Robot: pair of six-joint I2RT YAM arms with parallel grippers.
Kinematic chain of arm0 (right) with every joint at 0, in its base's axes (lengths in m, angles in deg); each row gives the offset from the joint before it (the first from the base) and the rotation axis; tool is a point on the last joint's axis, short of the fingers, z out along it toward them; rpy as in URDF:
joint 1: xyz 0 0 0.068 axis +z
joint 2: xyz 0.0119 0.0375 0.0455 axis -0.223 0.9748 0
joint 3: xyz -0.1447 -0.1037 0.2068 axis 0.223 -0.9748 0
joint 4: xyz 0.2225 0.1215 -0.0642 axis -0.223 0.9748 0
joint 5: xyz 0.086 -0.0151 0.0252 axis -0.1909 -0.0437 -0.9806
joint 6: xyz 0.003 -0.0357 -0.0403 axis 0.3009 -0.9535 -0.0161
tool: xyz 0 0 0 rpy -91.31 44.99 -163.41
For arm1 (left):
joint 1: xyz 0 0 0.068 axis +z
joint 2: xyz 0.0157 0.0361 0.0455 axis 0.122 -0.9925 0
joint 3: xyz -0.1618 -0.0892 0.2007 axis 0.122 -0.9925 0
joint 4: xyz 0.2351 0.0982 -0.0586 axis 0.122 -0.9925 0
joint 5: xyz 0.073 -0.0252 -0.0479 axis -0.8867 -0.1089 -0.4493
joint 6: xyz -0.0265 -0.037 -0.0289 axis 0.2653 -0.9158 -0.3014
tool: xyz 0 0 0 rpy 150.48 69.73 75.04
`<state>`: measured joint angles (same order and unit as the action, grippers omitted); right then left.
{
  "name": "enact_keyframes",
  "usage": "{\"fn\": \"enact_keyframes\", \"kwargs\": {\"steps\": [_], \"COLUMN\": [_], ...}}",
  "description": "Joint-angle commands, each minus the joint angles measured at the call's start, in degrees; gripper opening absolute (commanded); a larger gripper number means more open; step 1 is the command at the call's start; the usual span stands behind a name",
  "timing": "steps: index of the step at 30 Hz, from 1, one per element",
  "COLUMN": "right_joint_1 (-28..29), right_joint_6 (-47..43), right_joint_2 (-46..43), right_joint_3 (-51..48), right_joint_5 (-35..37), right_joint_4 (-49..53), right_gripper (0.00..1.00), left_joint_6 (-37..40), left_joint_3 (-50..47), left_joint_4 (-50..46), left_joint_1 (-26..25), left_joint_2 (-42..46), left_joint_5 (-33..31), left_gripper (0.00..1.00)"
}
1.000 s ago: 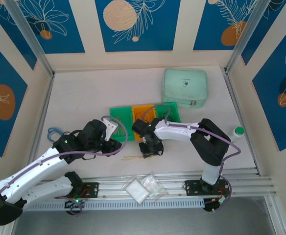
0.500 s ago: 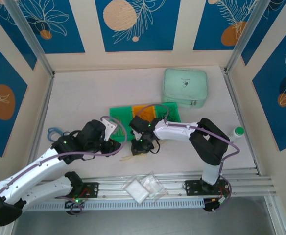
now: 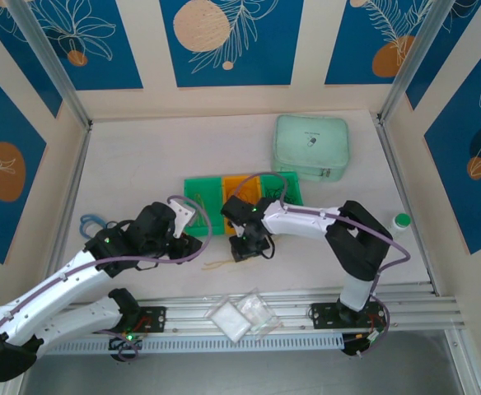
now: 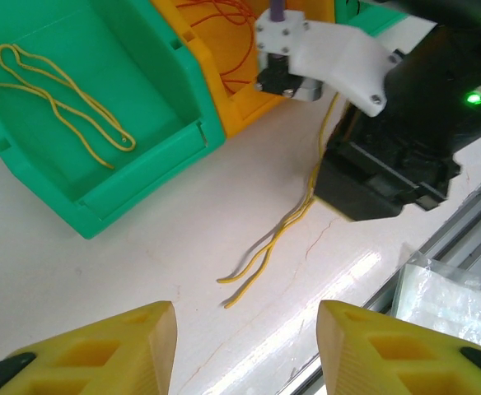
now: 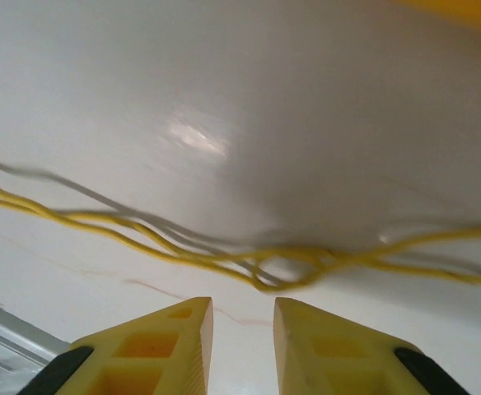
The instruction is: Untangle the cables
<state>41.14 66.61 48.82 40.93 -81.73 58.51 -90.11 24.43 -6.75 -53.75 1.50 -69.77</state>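
White arms (image 3: pixel 59 284), black joints (image 3: pixel 154 226); purple cables (image 3: pixel 142 261); yellow jaws; green LED (image 4: pixel 473 98)

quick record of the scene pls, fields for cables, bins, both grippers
green bin: one yellow cable inside
orange bin: thin orange-red cables inside
loose cable: yellow strands on the table, near side of the bins
right gripper: jaws slightly apart, over the loose cable, nothing between them
left gripper: open, empty, above the table
other: mint pouch behind the bins
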Motion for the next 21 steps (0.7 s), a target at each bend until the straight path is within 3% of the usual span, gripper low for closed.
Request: {"fn": "enact_keyframes", "kwargs": {"steps": [1, 4, 9, 13, 21], "right_joint_1": [2.6, 5.1, 6.0, 5.7, 2.9], "right_joint_6": [-5.9, -15.4, -31.1, -38.2, -49.3], "right_joint_2": [-3.5, -5.5, -9.6, -11.1, -13.7], "right_joint_3": [-1.6, -3.1, -7.2, -9.3, -13.1], "right_joint_5": [6.0, 11.2, 9.7, 10.0, 2.9], "right_joint_4": [2.4, -0.3, -5.6, -7.4, -13.6], "right_gripper": [0.26, 0.25, 0.25, 0.25, 0.26], "left_joint_6": [1.0, 1.6, 1.6, 1.1, 1.5], "left_joint_3": [-0.6, 0.0, 0.6, 0.4, 0.9], "left_joint_4": [0.7, 0.8, 1.1, 2.2, 1.3], "left_joint_1": [0.4, 0.4, 0.5, 0.6, 0.6], "left_joint_2": [0.5, 0.0, -0.9, -0.8, -0.6], "left_joint_5": [0.0, -0.2, -0.5, 0.0, -0.3], "left_gripper": [0.48, 0.48, 0.48, 0.48, 0.48]}}
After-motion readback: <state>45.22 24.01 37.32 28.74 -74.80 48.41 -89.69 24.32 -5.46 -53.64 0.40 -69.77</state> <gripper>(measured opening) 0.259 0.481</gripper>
